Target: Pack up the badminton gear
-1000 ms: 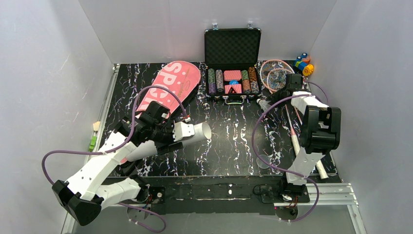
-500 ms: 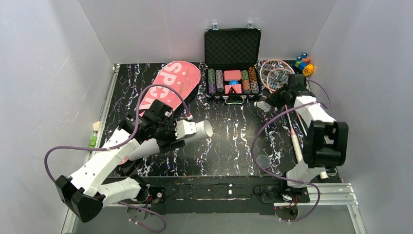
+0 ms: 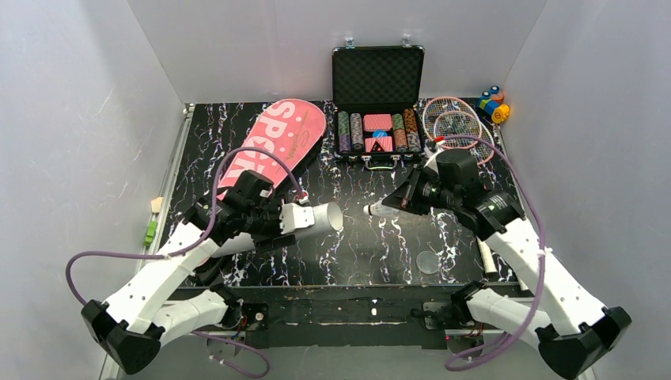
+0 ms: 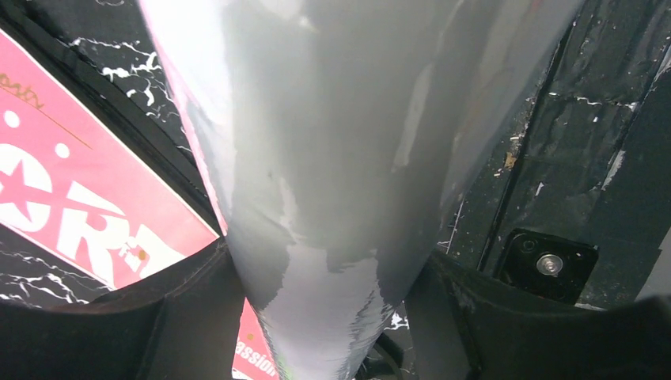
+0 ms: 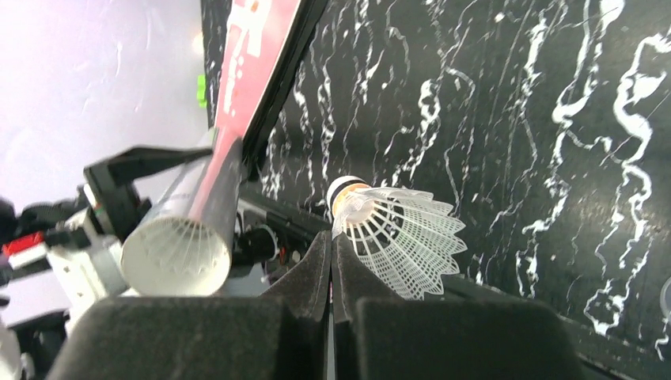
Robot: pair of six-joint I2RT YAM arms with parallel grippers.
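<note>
My left gripper (image 3: pixel 278 222) is shut on the long white tube (image 3: pixel 312 215), which it holds off the table with the open mouth (image 5: pixel 178 255) facing right. In the left wrist view the tube (image 4: pixel 332 158) fills the space between the black fingers (image 4: pixel 186 317). My right gripper (image 5: pixel 331 245) is shut on the skirt edge of a white shuttlecock (image 5: pixel 396 233), cork end toward the tube. In the top view the shuttlecock (image 3: pixel 380 210) hangs a short gap right of the tube's mouth. The pink "SPORT" bag (image 3: pixel 277 142) lies back left. Two pink rackets (image 3: pixel 455 127) lie back right.
An open black case of poker chips (image 3: pixel 378 131) stands at the back middle. Colourful toy blocks (image 3: pixel 492 103) sit in the back right corner. A clear round lid (image 3: pixel 428 262) and a white racket handle (image 3: pixel 484 257) lie near the front right.
My right gripper shut on the shuttlecock beside the rackets, then carried it left to the middle, facing the tube. The left arm shifted the tube slightly.
</note>
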